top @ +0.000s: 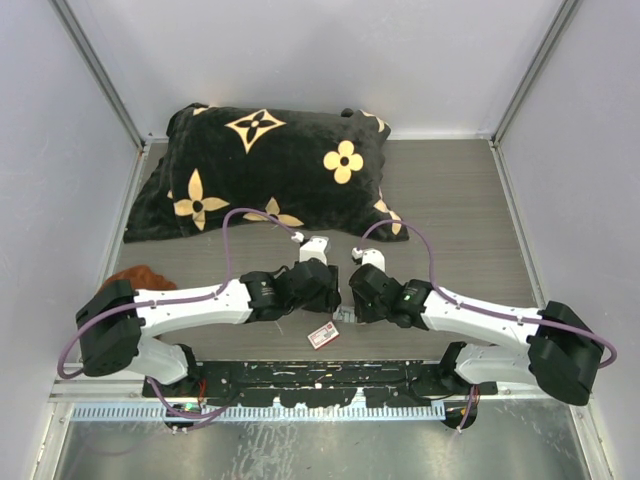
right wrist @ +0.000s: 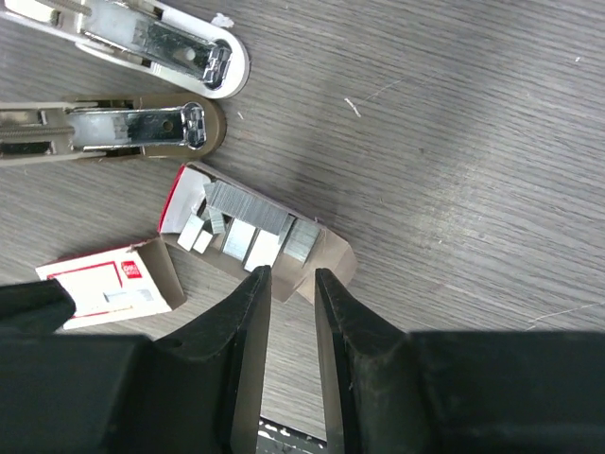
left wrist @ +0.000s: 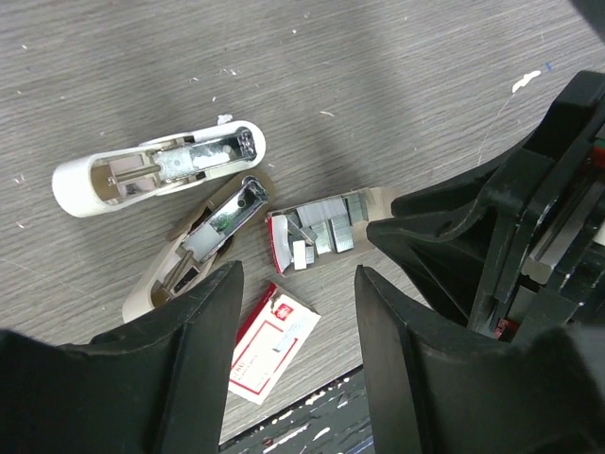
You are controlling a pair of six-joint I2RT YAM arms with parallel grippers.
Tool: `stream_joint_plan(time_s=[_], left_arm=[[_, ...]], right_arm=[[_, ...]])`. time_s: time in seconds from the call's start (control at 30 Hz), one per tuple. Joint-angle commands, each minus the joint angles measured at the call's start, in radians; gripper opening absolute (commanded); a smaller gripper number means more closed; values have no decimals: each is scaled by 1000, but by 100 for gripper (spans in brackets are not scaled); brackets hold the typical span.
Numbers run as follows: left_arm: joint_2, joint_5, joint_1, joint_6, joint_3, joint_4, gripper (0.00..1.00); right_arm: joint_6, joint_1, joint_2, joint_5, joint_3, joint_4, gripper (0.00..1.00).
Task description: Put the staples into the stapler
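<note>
Two staplers lie on the wood table: one white, one beige, with bare metal channels, also in the right wrist view (right wrist: 123, 128). Silvery staple strips lie in a small slide-out tray (left wrist: 321, 232), (right wrist: 250, 232). Its red-and-white box (left wrist: 274, 342), (right wrist: 109, 284), (top: 322, 336) lies beside it. My left gripper (left wrist: 298, 274) is half open and empty, hovering above box and tray. My right gripper (right wrist: 292, 276) is narrowly open and empty, its tips at the tray's near edge. In the top view both arms hide the staplers.
A large black pillow with tan flower marks (top: 265, 170) fills the back of the table. A brown object (top: 140, 277) lies at the left edge. The black mounting plate (top: 330, 375) runs along the near edge. The right arm (left wrist: 501, 218) stands close beside my left gripper.
</note>
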Motion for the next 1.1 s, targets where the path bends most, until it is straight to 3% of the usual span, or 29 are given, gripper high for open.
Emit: stream_joint_plan(time_s=[0.0,0.57,0.97,1.07], left_arm=[[38,37,5,-15,5,69,52],[147,83,5,-36,-6,122,45],[148,76,4,-41,-16,119,44],[148,73,5,-41,-16,119,43]], right_arm=[[62,0,34,48,5,48,31],[96,0,105,83,-25,63,26],[141,-1,83,87,-59,55,11],[159,-6,78,68,-83,78,2]])
